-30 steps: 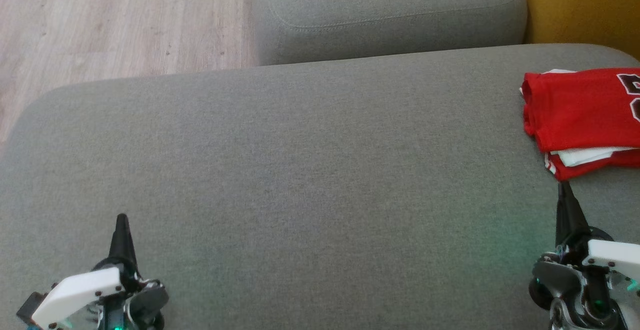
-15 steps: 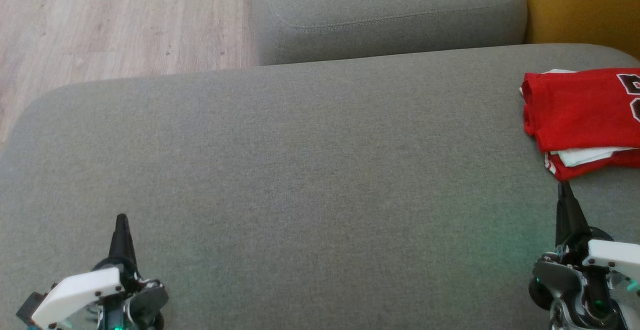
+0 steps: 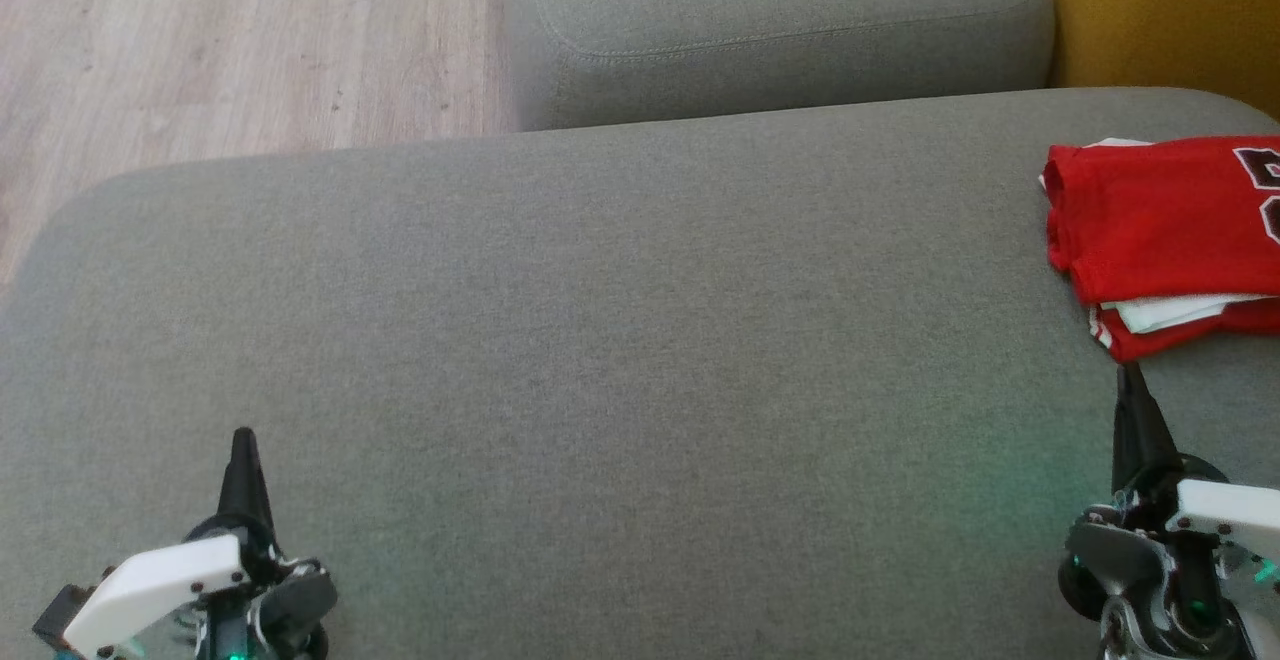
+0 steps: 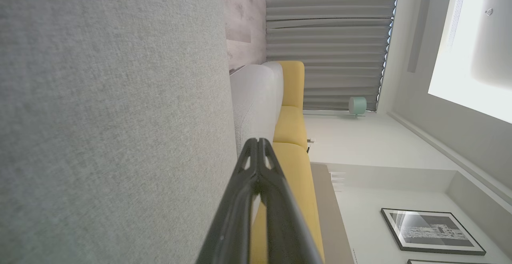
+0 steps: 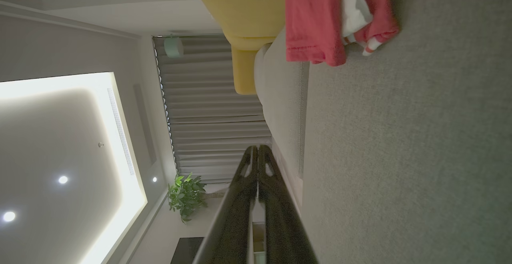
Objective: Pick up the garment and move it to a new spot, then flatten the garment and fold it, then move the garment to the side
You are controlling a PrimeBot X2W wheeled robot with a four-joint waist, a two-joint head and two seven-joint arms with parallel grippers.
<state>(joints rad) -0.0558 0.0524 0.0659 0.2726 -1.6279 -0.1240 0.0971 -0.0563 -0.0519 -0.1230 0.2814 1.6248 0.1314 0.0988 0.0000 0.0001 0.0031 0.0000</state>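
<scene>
Red jersey (image 3: 1165, 215) lies folded at the far right of the grey sofa seat (image 3: 600, 340), cut by the edge of our head view. Its layers are stacked, with a white panel showing between the red ones and red-and-white striped trim at the near corner. A dark character outlined in white sits on top, but it runs out of frame and we cannot read it. Our right gripper (image 3: 1128, 375) points at the near corner, fingers pressed together and holding nothing. Our left gripper (image 3: 243, 440), well apart at the lower left, is likewise pressed together over bare fabric. From the right wrist we see the jersey (image 5: 312, 20) clear of the closed gripper (image 5: 258, 148), plus a potted plant (image 5: 186, 196) and ceiling lights. From the left wrist, past its closed gripper (image 4: 259, 142), we see yellow cushions (image 4: 290, 128), a grey curtain (image 4: 328, 36) and a framed picture (image 4: 432, 232).
</scene>
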